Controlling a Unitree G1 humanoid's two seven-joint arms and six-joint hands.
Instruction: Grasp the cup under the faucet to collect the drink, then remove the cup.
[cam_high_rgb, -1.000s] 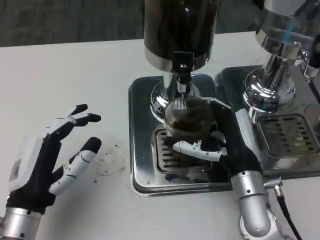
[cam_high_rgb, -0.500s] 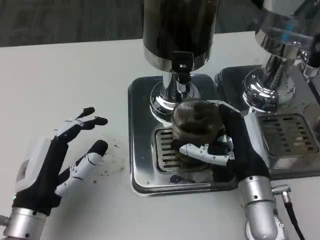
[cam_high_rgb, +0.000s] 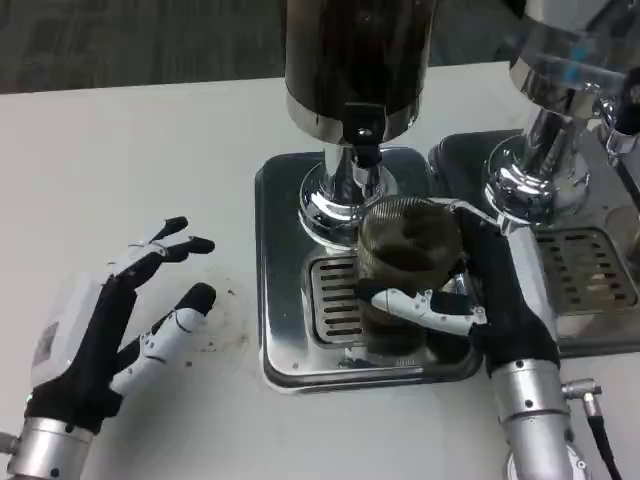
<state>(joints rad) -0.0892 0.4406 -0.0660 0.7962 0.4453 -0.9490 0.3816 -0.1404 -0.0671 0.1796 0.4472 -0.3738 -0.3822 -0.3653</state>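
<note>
While the dark dispenser (cam_high_rgb: 358, 70) is standing on its steel drip tray (cam_high_rgb: 285, 260), the right hand (cam_high_rgb: 470, 300) is gripping the ribbed cup (cam_high_rgb: 405, 250) just right of the faucet (cam_high_rgb: 365, 150); the left hand (cam_high_rgb: 110, 320) is hovering, fingers spread, well left.

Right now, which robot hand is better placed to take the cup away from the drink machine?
The right robot hand. It already grips the cup on the drip tray beside the faucet, so it likely just needs to draw it out. The left robot hand is open over the table, apart from the machine.
</note>
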